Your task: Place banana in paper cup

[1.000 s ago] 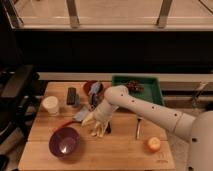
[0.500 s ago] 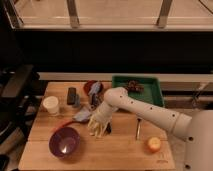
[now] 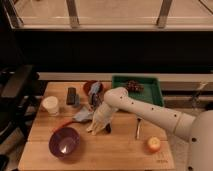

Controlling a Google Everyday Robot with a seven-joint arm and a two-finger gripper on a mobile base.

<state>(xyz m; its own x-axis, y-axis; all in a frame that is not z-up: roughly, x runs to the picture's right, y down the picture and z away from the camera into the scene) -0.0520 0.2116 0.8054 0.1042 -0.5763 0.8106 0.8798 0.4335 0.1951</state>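
while reaching down onto the bench (image 3: 120, 151) to the right of the paper cup (image 3: 50, 105), closes the empty pincer (image 3: 101, 125), its pale fingers pressed together. holds the closed fingers low at the wood, right of the paper cup and a little nearer the camera, well apart from it and not in it. cannot tell whether lifted clear of the wood or touching it. hides the upper end of the fingers under the white arm (image 3: 145, 112), with their pale lower ends showing below. stretches that arm away from the paper cup, off toward the right edge of the view.

sees the paper cup upright and off-white, mouth up. sees a purple bowl (image 3: 64, 142) in front of the paper cup, nearer the camera and apart from it. sees a dark flat block (image 3: 71, 96) just right of the paper cup, slightly further back. sees a red bowl (image 3: 89, 86) further right of the paper cup and behind, with something blue (image 3: 96, 91) at its rim. sees a blue-grey thing (image 3: 82, 116) between the paper cup and the pincer, and a red-orange strip (image 3: 63, 125) in front of the paper cup, by the purple bowl's far rim. sees a green tray (image 3: 151, 94) well right of the paper cup at the back, a dark cluster (image 3: 133, 86) inside it. sees a thin knife (image 3: 138, 128) right of the paper cup, beyond the arm, and a round orange fruit (image 3: 153, 145) farthest from the paper cup, at the front right.
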